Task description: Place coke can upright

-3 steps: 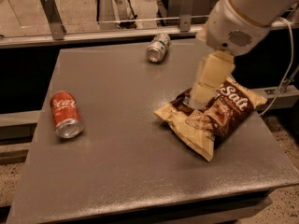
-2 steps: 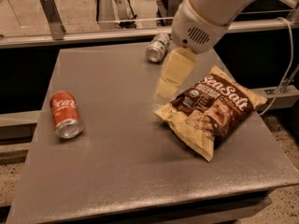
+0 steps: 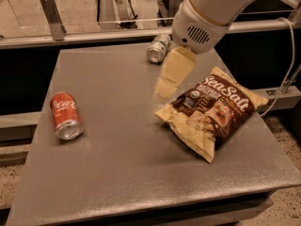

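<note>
The coke can [image 3: 66,116] lies on its side on the left part of the grey tabletop [image 3: 122,173]. Its silver end faces the near edge and its white lettering faces up. It stands alone, well apart from everything else. Right of centre lies a crumpled brown-and-tan snack bag [image 3: 211,109] printed "Sea Salt". A silver-and-green can [image 3: 158,47] lies on its side near the far edge. The cream-coloured claw [image 3: 165,87] hangs above the tabletop between that can and the bag, just beside the bag's upper left corner and far from the coke can. It points down and to the left from the white arm [image 3: 207,13]. I cannot tell whether the claw is clenched or released.
</note>
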